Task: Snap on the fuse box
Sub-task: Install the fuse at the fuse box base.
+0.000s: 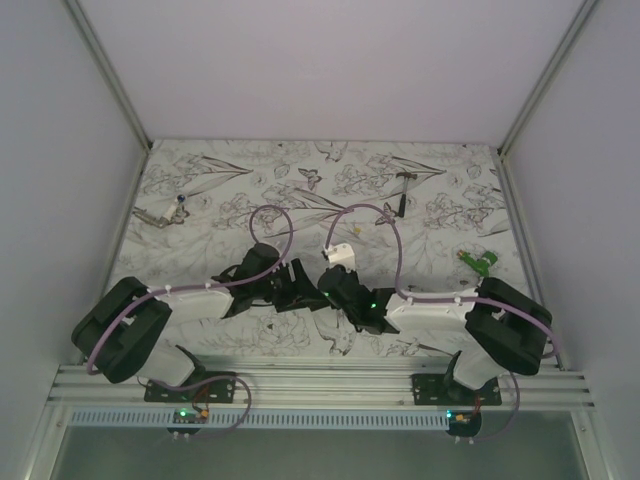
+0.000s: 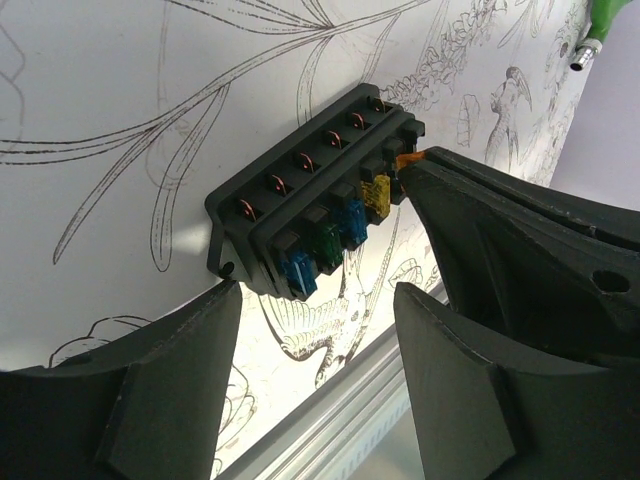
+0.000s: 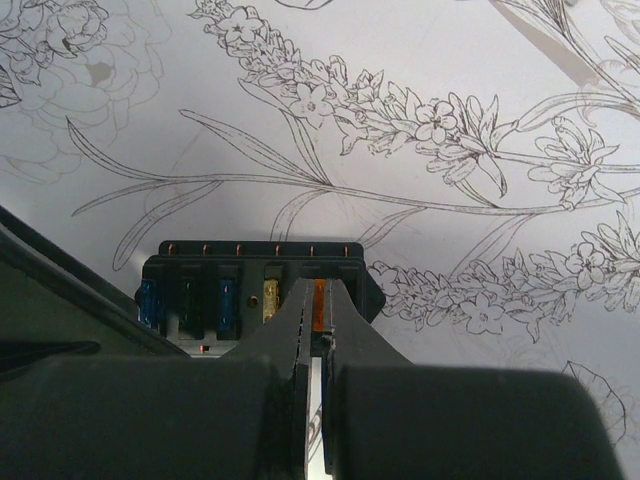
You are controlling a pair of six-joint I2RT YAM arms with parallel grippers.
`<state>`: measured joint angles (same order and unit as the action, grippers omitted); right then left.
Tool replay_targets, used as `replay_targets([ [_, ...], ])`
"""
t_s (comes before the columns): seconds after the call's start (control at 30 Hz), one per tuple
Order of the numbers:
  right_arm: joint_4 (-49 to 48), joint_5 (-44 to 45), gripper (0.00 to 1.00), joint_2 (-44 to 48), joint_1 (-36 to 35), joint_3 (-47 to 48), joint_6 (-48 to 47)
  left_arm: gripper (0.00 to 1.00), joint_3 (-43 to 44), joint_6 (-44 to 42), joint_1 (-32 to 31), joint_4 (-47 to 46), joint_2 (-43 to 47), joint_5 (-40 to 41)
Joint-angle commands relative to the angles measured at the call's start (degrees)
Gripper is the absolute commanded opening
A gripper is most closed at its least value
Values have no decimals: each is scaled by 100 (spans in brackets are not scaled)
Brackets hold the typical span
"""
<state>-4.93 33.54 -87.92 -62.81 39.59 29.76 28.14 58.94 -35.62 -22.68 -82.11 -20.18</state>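
The fuse box point(image 2: 300, 200) is a small black block lying on the flower-print table point(image 2: 120, 80), with blue, green, blue and yellow fuses point(image 2: 340, 225) in a row of slots. My right gripper point(image 3: 320, 300) is shut on an orange fuse point(image 3: 320, 295) in the slot beside the yellow one; its tip point(image 2: 415, 160) also shows in the left wrist view. My left gripper point(image 2: 318, 300) stands open just short of the box's blue-fuse end, nothing between its fingers. In the top view both grippers point(image 1: 290, 285) point(image 1: 325, 285) meet near the table's front and hide the box.
A small green object point(image 1: 480, 260) lies at the right of the table, a tiny black-handled hammer point(image 1: 403, 195) at the back, a small metal tool point(image 1: 165, 213) at the far left. A white piece point(image 1: 338, 252) sits just behind the grippers. The aluminium rail point(image 1: 320, 385) runs along the near edge.
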Motion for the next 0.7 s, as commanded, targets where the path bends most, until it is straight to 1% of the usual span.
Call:
replay_targets([
  [0.0, -156, 116, 0, -147, 7, 132, -22, 65, -42, -3, 46, 60, 65, 22],
  [0.27, -431, -223, 0, -143, 5, -79, -346, 62, 101, -3, 72, 121, -112, 27],
  [0.47, -545, -244, 0, -125, 11, -242, -424, 55, 195, 58, 90, 131, -348, 62],
  [0.67, -819, -264, 0, 93, -1, -364, -514, 53, 209, 42, 90, 166, -408, 135],
])
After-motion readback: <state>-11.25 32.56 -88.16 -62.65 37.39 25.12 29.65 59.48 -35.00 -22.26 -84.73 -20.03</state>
